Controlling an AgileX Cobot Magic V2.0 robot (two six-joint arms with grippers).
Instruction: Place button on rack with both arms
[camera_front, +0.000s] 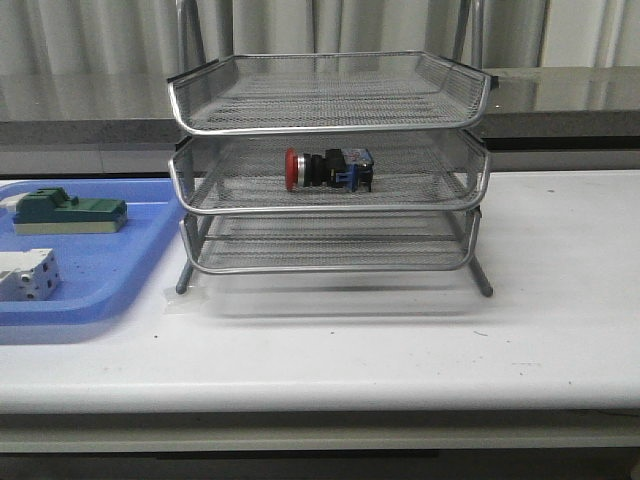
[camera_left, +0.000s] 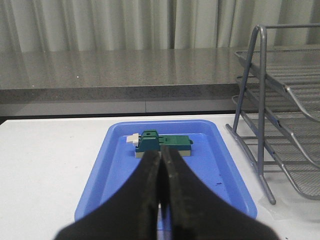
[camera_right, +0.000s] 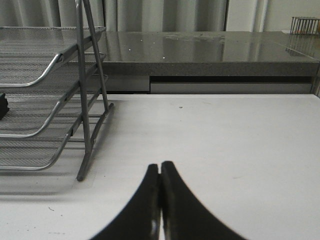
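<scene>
White table (camera_front: 420, 350), grey stone ledge (camera_front: 560, 100), pale curtains (camera_front: 330, 25) behind

Silver wire-mesh rack (camera_front: 330, 160) with chrome rims; button (camera_front: 328, 169) with red cap, black body, blue rear block; blue tray (camera_front: 110, 270) bearing a green block (camera_front: 68, 211) and a white-grey block (camera_front: 27, 274); white tabletop (camera_front: 400, 340); black end effectors.

A green block (camera_front: 70, 212) and white-grey block (camera_front: 27, 274) (both apart) lie in a blue tray (camera_front: 120, 290).
</scene>
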